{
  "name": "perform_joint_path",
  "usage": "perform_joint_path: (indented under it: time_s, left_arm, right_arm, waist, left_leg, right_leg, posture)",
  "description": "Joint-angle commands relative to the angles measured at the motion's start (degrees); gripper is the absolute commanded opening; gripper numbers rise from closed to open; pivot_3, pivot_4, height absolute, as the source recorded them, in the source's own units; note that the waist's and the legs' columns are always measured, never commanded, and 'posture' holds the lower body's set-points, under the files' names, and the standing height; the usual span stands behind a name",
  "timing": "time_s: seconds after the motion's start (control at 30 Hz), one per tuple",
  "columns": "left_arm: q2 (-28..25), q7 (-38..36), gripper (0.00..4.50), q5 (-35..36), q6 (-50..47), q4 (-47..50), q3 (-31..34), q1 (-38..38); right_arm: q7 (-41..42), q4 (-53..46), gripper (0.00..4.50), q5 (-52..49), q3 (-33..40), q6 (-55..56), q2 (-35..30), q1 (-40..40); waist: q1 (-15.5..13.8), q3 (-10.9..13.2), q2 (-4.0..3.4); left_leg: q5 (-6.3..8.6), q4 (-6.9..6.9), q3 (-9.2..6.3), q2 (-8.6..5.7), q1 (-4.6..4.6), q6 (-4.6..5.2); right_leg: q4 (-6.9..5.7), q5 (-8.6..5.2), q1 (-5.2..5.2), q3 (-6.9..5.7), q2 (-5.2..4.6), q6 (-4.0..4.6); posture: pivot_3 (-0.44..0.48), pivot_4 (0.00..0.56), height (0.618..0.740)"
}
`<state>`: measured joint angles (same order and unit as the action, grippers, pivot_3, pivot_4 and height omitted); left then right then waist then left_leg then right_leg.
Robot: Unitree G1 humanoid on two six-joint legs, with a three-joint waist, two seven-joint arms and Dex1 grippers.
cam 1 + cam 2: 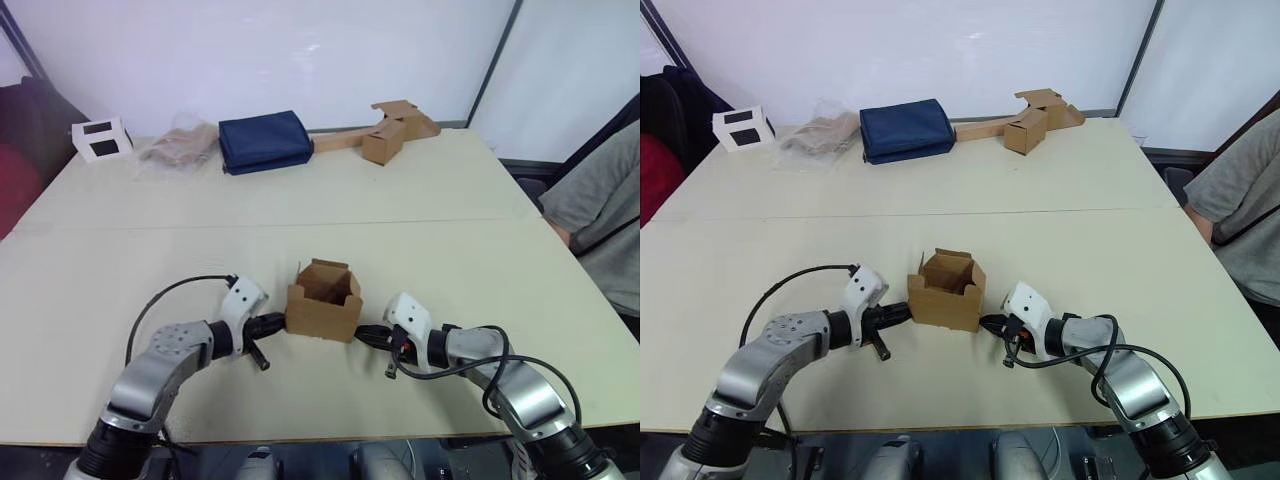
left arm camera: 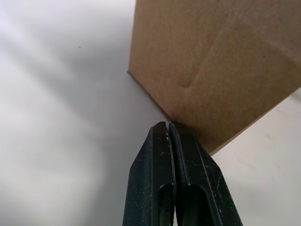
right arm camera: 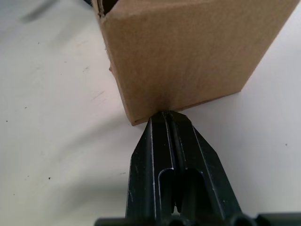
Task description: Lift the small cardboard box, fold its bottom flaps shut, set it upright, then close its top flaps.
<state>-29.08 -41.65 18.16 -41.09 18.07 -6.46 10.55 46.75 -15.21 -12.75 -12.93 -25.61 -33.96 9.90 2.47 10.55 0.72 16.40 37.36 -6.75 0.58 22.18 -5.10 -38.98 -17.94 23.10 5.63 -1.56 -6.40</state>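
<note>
A: Where's the small plain brown cardboard box [image 1: 324,303]?

B: Near-centre on the pale table [image 1: 420,210], top open, squeezed between both arms.

A: Jaws?

B: Left gripper [image 2: 168,128] and right gripper [image 3: 165,115] are each pressed closed, holding nothing, tips touching opposite walls low down.

A: Risk?

B: I'd guess uneven pressure lets the box pivot or slip free on lifting.

Small cardboard box [image 1: 323,306] being seen plain brown, unprinted. Gripper fingers [image 2: 171,179] being shown black. Table [image 1: 300,200] being shown pale cream. Folded cloth [image 1: 264,141] being seen navy. Far box [image 1: 101,138] being shown white, black-panelled.
</note>
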Motion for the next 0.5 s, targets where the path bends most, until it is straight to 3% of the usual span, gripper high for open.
perform_joint_path:
  time_s: [0.03,0.33,0.5]
  left_arm:
    - [0.4,-2.3,0.06,1.9,-0.8,2.3,-3.8,-0.7]
    - [-0.8,-2.5,0.06,0.9,-0.6,2.7,-3.6,-1.4]
    - [-3.2,-3.4,0.06,2.1,-1.3,3.1,-1.2,-2.2]
  right_arm:
    - [0.0,-0.6,0.00,0.4,-0.3,1.3,1.1,1.3]
    - [0.4,1.9,0.00,3.6,0.6,4.7,-0.2,1.9]
    - [2.1,-1.4,0.00,2.1,2.3,4.3,-1.9,1.4]
  waist:
    - [0.0,0.0,0.01]
    - [-0.1,0.0,0.00]
    - [0.0,0.0,0.00]
  left_leg:
    - [0.00,0.00,0.00,0.00,-0.01,0.00]
    - [0.01,-0.18,0.00,0.00,-0.56,0.01]
    - [0.04,-0.26,0.00,0.01,-0.72,0.05]
  right_leg:
    - [0.00,0.00,-0.02,0.00,0.00,0.00]
    - [0.28,-0.01,-0.60,0.00,-0.01,0.00]
    - [0.45,-0.01,-0.81,0.00,-0.01,0.00]
  posture:
    - [0.000,0.150,0.740]
    - [0.000,0.150,0.740]
    - [0.000,0.150,0.740]
